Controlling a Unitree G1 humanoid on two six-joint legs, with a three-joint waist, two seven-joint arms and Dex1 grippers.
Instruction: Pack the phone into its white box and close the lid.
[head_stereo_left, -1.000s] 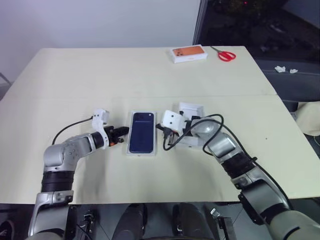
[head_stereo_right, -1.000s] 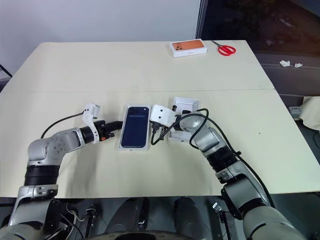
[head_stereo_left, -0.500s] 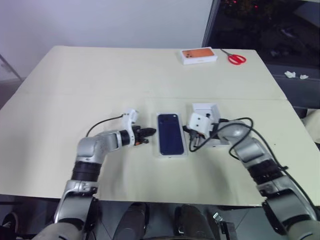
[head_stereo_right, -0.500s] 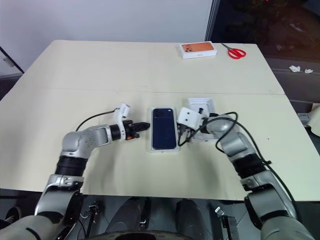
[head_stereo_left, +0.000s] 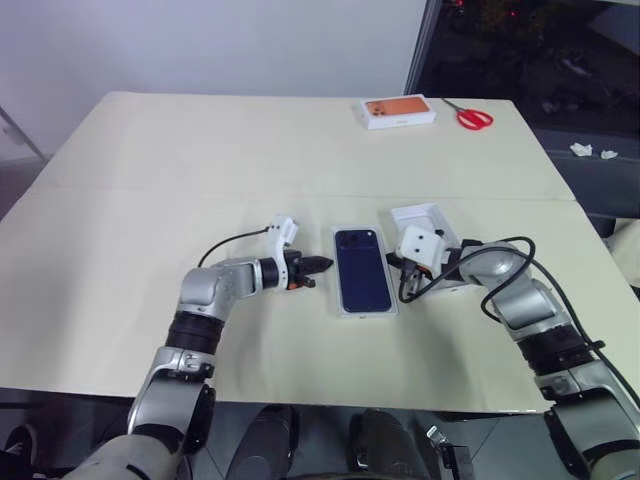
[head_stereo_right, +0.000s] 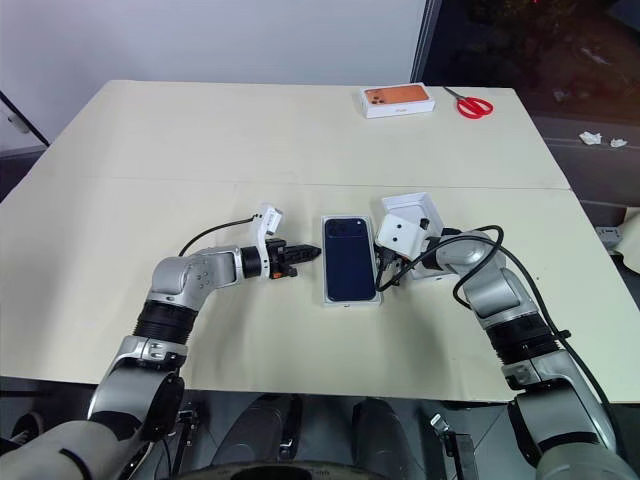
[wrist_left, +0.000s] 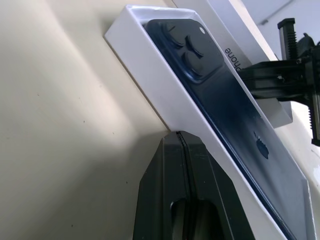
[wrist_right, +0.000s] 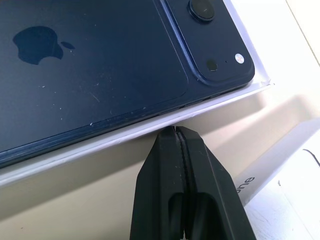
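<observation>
The phone (head_stereo_left: 362, 270) already lies back-up inside the white box (head_stereo_left: 343, 307) mid-counter (head_stereo_left: 150, 180), flanked by the left claw (head_stereo_left: 322, 265) and right claw (head_stereo_left: 404, 270), both pinched together and empty, while the lid (head_stereo_left: 425, 222), apparently just beside, awaits fitting.

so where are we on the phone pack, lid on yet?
Done: the phone lies back up in the white box. In hand: nothing gripped; the left gripper and right gripper, both shut, sit at the box's two long sides. Left: the lid lies open side up beside the box, not yet on.
</observation>
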